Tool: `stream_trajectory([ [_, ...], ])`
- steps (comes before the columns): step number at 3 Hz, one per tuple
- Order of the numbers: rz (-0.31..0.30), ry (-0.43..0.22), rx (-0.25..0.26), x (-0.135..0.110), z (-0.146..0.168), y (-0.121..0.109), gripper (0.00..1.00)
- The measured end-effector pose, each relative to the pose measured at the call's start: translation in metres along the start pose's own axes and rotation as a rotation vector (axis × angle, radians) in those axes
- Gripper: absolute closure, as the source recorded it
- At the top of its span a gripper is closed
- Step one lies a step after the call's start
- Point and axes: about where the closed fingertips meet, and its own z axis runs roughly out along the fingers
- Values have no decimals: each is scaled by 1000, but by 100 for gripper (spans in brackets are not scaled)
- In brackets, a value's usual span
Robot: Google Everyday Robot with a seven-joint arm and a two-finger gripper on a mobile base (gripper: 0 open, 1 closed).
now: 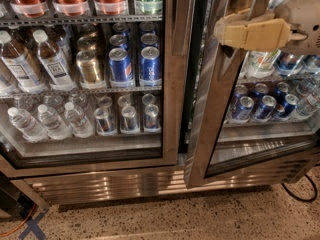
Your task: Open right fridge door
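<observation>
Right fridge door [209, 119]: wide brushed-steel frame, flat glass pane, black gasket rim. It stands ajar, running downward from the gripper [225, 32]. The tan, blocky gripper sits at the frame's upper part; its jaws are shut.

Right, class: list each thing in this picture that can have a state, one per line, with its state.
right fridge door: ajar, its left edge swung out from the cabinet.
left fridge door: shut.
end effector: at the upper frame of the right fridge door.
blue cans: upright on the shelf behind the left fridge door.
</observation>
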Motion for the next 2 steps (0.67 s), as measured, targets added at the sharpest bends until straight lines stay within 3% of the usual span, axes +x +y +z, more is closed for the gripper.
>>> stream_trajectory([
  [2,6,7,9,0,-5,9,100],
])
